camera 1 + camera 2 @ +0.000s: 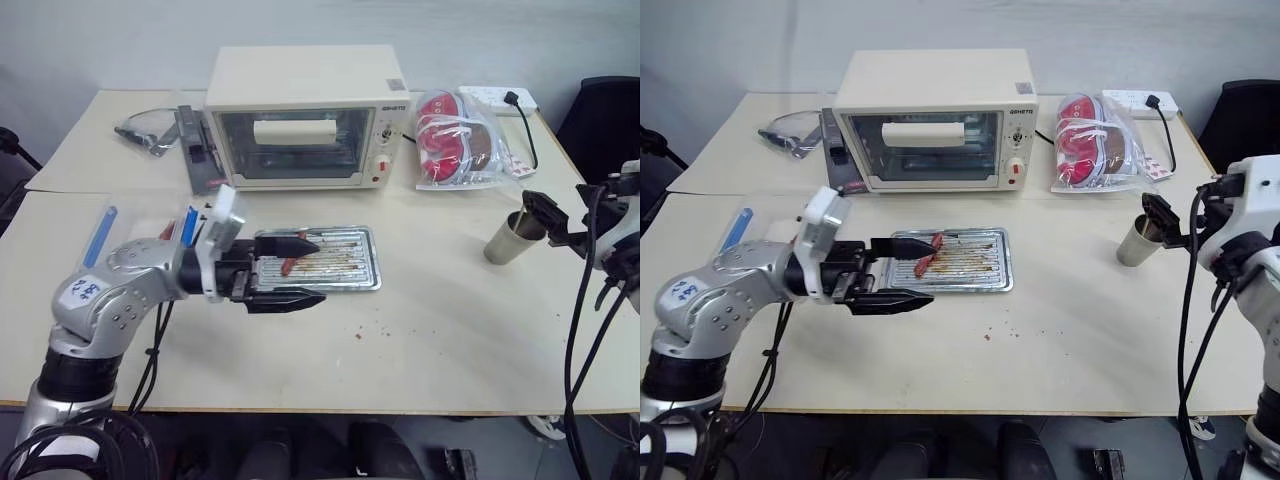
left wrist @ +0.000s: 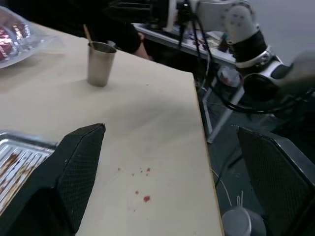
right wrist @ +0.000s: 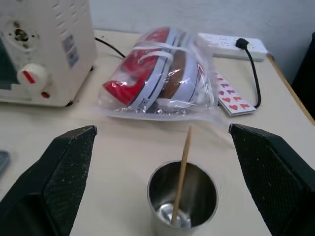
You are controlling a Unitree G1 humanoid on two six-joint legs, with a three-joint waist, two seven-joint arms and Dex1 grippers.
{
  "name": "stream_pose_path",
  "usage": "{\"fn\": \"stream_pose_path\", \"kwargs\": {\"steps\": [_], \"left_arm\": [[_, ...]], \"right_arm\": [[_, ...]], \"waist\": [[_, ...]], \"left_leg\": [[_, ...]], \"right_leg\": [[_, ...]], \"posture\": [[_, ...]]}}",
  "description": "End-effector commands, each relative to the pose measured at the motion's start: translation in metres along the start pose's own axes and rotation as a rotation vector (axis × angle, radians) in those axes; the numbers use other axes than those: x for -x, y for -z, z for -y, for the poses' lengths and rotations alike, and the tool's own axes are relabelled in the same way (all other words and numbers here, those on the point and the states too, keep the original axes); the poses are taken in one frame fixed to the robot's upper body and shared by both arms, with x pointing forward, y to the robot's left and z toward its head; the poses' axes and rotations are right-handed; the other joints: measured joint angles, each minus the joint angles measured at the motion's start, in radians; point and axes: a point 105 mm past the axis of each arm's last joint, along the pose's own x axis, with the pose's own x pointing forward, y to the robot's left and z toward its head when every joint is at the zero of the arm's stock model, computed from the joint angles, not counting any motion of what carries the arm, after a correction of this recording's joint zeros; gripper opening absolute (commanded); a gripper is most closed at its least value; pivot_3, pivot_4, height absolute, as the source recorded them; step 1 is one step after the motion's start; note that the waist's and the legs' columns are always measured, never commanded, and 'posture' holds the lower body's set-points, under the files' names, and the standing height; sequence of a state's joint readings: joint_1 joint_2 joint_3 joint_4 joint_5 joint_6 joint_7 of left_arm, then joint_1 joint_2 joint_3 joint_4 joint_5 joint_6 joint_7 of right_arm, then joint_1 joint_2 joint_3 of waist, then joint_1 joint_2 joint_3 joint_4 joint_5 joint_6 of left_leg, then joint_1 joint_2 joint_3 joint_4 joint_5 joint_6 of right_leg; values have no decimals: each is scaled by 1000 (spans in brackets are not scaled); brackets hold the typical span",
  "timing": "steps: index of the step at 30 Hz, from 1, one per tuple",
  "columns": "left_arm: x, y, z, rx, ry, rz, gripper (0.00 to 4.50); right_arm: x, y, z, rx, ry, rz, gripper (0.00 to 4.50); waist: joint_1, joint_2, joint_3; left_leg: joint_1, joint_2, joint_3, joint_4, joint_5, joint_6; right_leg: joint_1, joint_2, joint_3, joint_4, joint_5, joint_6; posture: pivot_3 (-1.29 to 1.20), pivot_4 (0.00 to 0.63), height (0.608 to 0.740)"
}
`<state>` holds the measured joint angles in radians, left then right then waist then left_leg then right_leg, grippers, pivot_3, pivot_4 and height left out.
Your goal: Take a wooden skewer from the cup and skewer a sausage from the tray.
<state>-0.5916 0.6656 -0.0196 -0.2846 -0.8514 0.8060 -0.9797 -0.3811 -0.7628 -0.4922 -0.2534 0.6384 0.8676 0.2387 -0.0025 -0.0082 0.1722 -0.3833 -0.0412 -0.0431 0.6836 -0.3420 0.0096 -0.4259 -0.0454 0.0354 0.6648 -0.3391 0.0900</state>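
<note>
Skewer stands in cup between spread right end effector fingers.

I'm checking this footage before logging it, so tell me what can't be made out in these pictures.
- Sausage on the tray: the left pincer covers the tray's near-left end, so a count is unsure in the eye views.
- Wooden skewer in the cup: lower end hidden by the cup in the eye views.
- Cup base: cut off by the right wrist view's edge.
- Toaster oven interior: glare on the glass.
</note>
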Motion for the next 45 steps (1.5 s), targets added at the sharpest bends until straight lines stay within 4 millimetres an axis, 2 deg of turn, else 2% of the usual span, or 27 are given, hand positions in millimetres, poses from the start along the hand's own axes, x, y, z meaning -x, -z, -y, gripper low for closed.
{"fn": "stream_pose_path", "kwargs": {"steps": [1, 6, 9, 18, 21, 24, 26, 28, 31, 33, 38, 41, 45], "left_arm": [[-17, -14, -5, -63, 60, 11, 4493], [-39, -30, -14, -116, 94, 54, 4493], [-46, -30, -14, -129, 109, 53, 4500], [-52, -27, -14, -139, 110, 51, 4500], [-52, -25, -15, -144, 105, 48, 4500], [-53, -26, -16, -148, 103, 49, 4500], [-53, -26, -16, -152, 100, 50, 4500], [-53, -26, -17, -154, 96, 51, 4500], [-53, -25, -19, -157, 86, 50, 4500], [-51, -24, -20, -158, 72, 53, 4500], [-42, -19, -31, -170, -46, 72, 4500], [-33, -14, -36, -158, -129, 100, 4500], [-28, -7, -43, -189, -253, 108, 4500]], "right_arm": [[-21, -1, 10, 10, 62, 22, 4500], [-45, 10, 12, 11, 83, 6, 4500], [-51, 17, 12, 17, 88, 0, 3972], [-54, 26, 9, 11, 78, -16, 1631], [-55, 25, 8, 1, 77, -5, 1631], [-56, 24, 9, -6, 83, 4, 1155], [-55, 23, 8, 0, 79, 6, 450], [-55, 22, 6, 8, 75, 8, 122], [-52, 16, 8, 22, 88, 16, 57], [-48, 5, 10, 30, 95, 37, 57], [-30, -44, 9, 3, 92, 146, 57], [-24, -65, -7, -150, 38, 182, 57], [-26, -69, -39, -232, -50, 163, 57]], "waist": [[-2, 0, 0], [-3, 0, 0], [-5, 0, 0], [-4, 0, 0], [-4, 0, 0], [-4, 0, 0], [-4, 0, 0], [-4, 0, 0], [-3, 0, 0], [-4, 0, 0], [-2, 1, 0], [-5, 1, 0], [-9, 1, 0]], "left_leg": [[-3, 0, 0, 1, 0, 0], [-3, 0, 1, 1, 0, 0], [-3, 0, 1, 1, 0, 0], [-3, 0, 1, 2, 1, 0], [-3, 0, 1, 2, 1, 0], [-3, 0, 1, 3, 1, 0], [-3, 0, 1, 3, 1, 0], [-3, 0, 1, 3, 1, 0], [-3, 0, 1, 3, 1, 0], [-3, 0, 1, 3, 1, 0], [-3, 0, 1, 3, 1, 0], [-4, 0, 0, 3, 1, 0], [-3, 1, 0, 3, 1, 0]], "right_leg": [[-2, 0, 0, 1, 0, 0], [-4, 0, 0, 2, 0, 0], [-4, 0, 1, 2, 0, 0], [-4, 0, 1, 3, 0, 0], [-4, 0, 1, 3, 0, 0], [-4, 0, 1, 3, 0, 0], [-4, 0, 0, 3, 0, 0], [-4, 0, 1, 4, 0, 0], [-4, 0, 1, 4, 0, 0], [-4, 0, 1, 4, 0, 0], [-4, 0, 1, 4, 0, 0], [-5, 0, 1, 4, 0, 0], [-5, 0, 0, 5, 0, 0]], "posture": [[0, 150, 740], [0, 150, 740], [0, 150, 740], [0, 150, 740], [0, 150, 740], [0, 150, 740], [0, 150, 740], [0, 150, 740], [0, 150, 740], [0, 150, 740], [0, 150, 740], [0, 150, 740], [0, 150, 740]]}}
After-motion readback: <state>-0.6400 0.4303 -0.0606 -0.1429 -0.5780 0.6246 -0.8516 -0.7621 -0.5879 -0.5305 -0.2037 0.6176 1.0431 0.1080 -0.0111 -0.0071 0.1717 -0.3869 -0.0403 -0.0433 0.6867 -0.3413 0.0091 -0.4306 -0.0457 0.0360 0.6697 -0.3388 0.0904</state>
